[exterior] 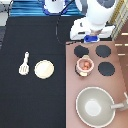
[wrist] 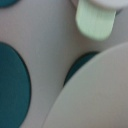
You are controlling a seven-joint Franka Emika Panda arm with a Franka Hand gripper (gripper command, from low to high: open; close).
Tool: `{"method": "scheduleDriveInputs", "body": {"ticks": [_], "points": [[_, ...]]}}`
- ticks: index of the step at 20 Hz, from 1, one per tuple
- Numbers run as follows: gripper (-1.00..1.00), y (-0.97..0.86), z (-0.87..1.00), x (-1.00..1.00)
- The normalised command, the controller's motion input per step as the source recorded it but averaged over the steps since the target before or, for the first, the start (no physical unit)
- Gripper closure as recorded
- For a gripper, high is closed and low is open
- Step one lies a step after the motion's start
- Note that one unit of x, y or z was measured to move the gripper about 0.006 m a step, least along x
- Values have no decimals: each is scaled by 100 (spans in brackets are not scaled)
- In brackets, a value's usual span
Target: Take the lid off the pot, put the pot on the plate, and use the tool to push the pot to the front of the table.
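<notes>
The pot (exterior: 85,65) stands uncovered on the stove's near-left burner, its reddish contents showing. My gripper (exterior: 92,38) hangs above the stove's far edge, beyond the pot toward the exterior view's top. The lid does not lie anywhere on the stove or table. In the wrist view a large pale round disc, the lid (wrist: 95,95), sits close under the hand and covers part of a burner, so the gripper is shut on it. One pot tab (wrist: 95,22) shows there too. The plate (exterior: 44,69) and the tool (exterior: 24,64) lie side by side on the black table (exterior: 30,30).
The pinkish stove counter (exterior: 72,95) fills the exterior view's right, with three bare burners (exterior: 102,50). A large grey sink basin with a tap sits at the bottom right. The robot's base stands at the top.
</notes>
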Motion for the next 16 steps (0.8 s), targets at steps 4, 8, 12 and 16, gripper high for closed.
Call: {"method": "scheduleDriveInputs", "body": {"ticks": [4,8,12,16], "points": [[100,-18,-59,-49],[100,0,-27,18],[100,0,-26,44],[100,-3,-33,29]]}}
